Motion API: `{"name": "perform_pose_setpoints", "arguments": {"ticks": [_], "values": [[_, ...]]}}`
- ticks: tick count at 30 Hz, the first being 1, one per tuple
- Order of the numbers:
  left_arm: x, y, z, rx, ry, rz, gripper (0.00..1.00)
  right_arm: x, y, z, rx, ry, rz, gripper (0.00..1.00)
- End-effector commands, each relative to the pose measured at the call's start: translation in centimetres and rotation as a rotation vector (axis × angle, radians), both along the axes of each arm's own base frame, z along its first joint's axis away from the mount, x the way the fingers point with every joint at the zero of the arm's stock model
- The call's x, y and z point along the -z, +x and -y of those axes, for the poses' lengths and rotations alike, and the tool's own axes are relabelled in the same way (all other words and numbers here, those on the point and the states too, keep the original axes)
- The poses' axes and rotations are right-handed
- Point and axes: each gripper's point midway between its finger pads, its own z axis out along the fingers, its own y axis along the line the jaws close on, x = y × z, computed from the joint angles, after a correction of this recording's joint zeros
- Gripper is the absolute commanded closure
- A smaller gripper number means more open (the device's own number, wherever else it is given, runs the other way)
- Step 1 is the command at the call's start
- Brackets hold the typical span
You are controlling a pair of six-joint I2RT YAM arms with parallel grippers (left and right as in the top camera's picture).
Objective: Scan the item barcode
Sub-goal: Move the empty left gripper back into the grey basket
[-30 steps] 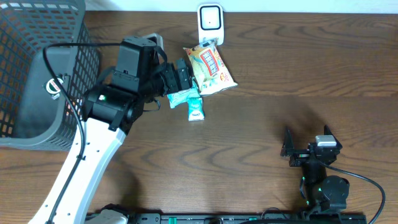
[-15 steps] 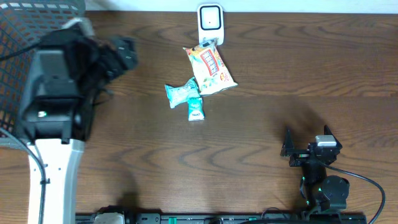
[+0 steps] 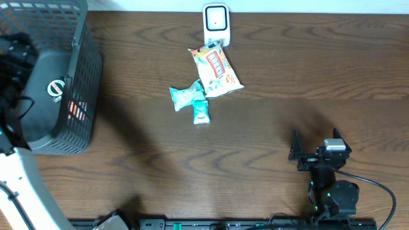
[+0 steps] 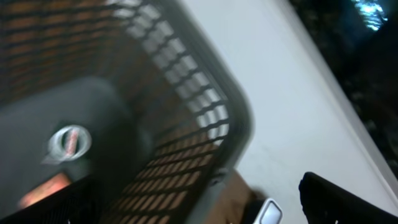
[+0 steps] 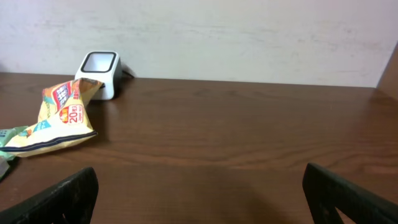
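The right gripper [image 5: 200,186] hovers by the tabletop's near-right corner, fingers spread and empty, facing the far edge. The left gripper [image 3: 15,51] hangs over the basket [image 3: 86,76] at the left edge. Its jaws are wide, and the wrist view shows nothing between them. The bag [image 3: 217,70] lies toward the far edge, ahead and left of the right gripper. Its long axis runs near-to-far, with the top end just beside the scanner [image 3: 216,24]. A packet [image 3: 186,96] and a second packet [image 3: 200,112] lie just beside its near-left side. By my judgement, the right arm is the nearer.
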Motion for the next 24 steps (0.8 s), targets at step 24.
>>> {"name": "perform_pose_setpoints", "arguments": {"ticks": [24], "values": [[23.1,2.7,-6.3,-0.288,-0.299,-0.609,0.01,0.1,0.0,-0.1,-0.003,-0.012,0.001,0.01]]}}
